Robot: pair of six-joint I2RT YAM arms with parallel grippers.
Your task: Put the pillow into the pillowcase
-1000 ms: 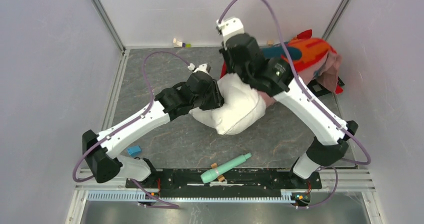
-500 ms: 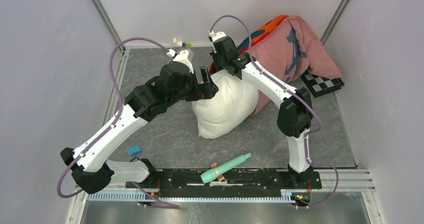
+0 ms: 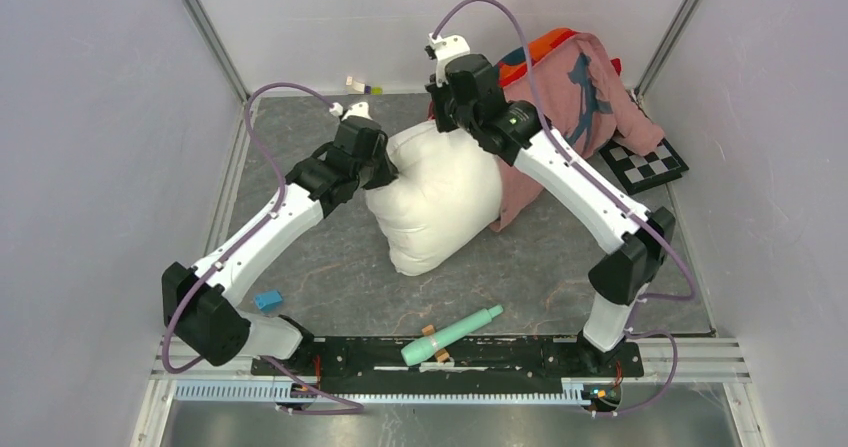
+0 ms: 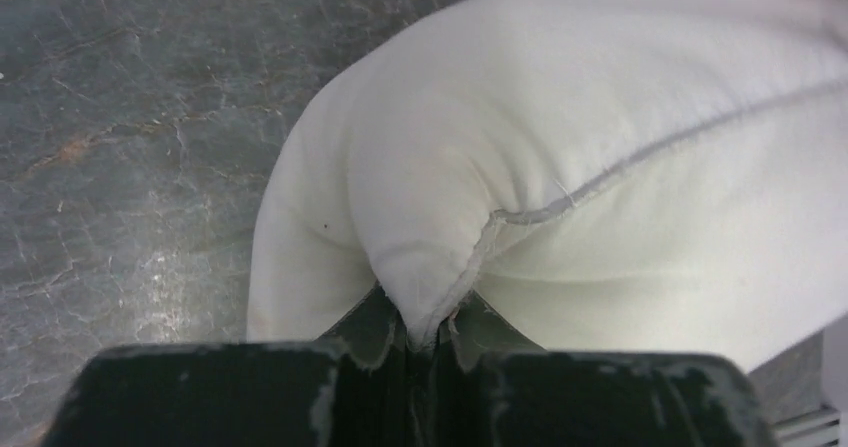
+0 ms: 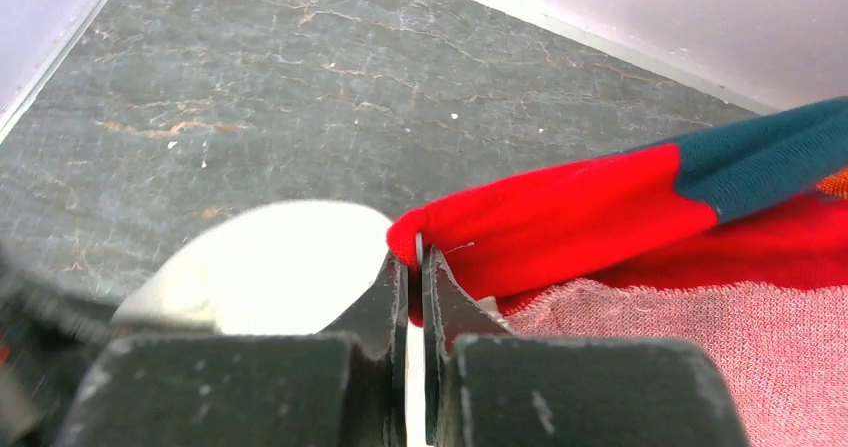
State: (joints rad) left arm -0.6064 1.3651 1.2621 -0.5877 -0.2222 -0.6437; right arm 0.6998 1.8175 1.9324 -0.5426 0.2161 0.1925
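The white pillow [image 3: 440, 202] stands puffy at the table's middle. My left gripper [image 3: 388, 167] is shut on its left corner; the left wrist view shows the seamed corner [image 4: 430, 307] pinched between the jaws. The pillowcase [image 3: 575, 97], faded pink with dark marks and a red-orange edge, is bunched behind and right of the pillow. My right gripper [image 3: 452, 107] is shut on its red hem, seen in the right wrist view [image 5: 480, 237], just above the pillow's top [image 5: 270, 267].
A black-and-white checkerboard [image 3: 645, 164] lies at the right, partly under the pillowcase. A teal cylinder [image 3: 450, 334] lies near the front rail. A small blue block [image 3: 267, 300] sits by the left arm base. Small bits [image 3: 362, 87] lie at the back wall.
The pillow has shifted left and stands taller. My left arm drew back left with its corner. My right gripper came down toward the back, and the pillowcase's right end moved left, uncovering more of the checkerboard.
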